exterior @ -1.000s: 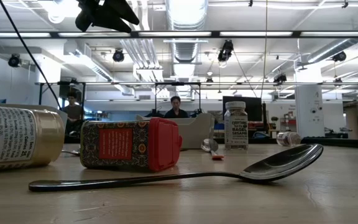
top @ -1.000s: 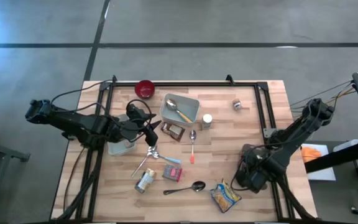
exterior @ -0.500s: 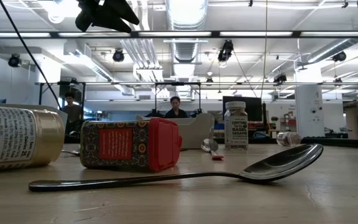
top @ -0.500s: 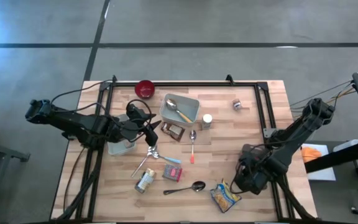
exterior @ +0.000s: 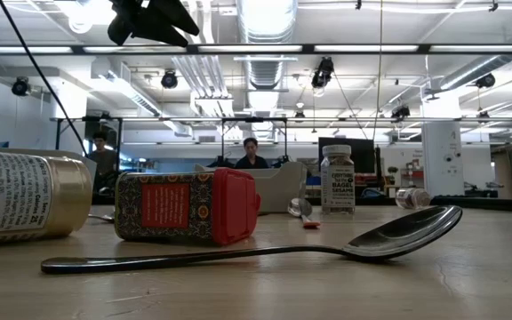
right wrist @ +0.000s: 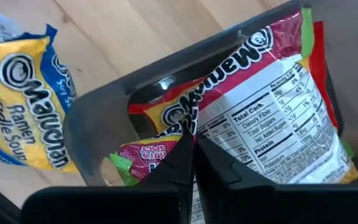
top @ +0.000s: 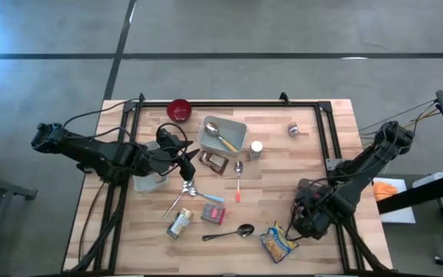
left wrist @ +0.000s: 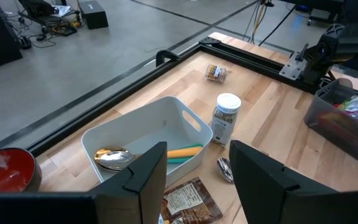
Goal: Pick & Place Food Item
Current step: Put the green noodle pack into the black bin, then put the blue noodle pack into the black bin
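Observation:
A grey bin point(right wrist: 92, 143) at the table's right holds several pink-and-green ramen packets point(right wrist: 272, 118). My right gripper point(right wrist: 189, 140) points down into the bin and is shut at a crease in one packet. A yellow ramen packet point(top: 278, 242) lies flat on the wood just near-left of the bin, also seen in the right wrist view point(right wrist: 23, 112). My left gripper point(left wrist: 194, 186) hovers open above the table's left-middle point(top: 184, 158), with nothing between its fingers. My right gripper pinches a raised fold of the pink-and-green ramen packet point(right wrist: 194, 121) between its two shut fingers, coming from above and pointing down. The wrapper creases toward the fingertips. The packet still sits inside the bin among the others; the fingers hide the exact spot.
A white bin point(top: 223, 135) with a spoon, a red bowl point(top: 179, 110), a spice jar point(top: 256, 150), a brown packet point(top: 216, 162), loose spoons point(top: 229, 232), a red-lidded tin point(top: 214, 214) and a lying can point(top: 179, 223) fill the middle. A small jar point(top: 292, 129) lies far right.
My right gripper has rolled a little about its own pointing line over the bin while staying shut and in place. The left arm has kept still.

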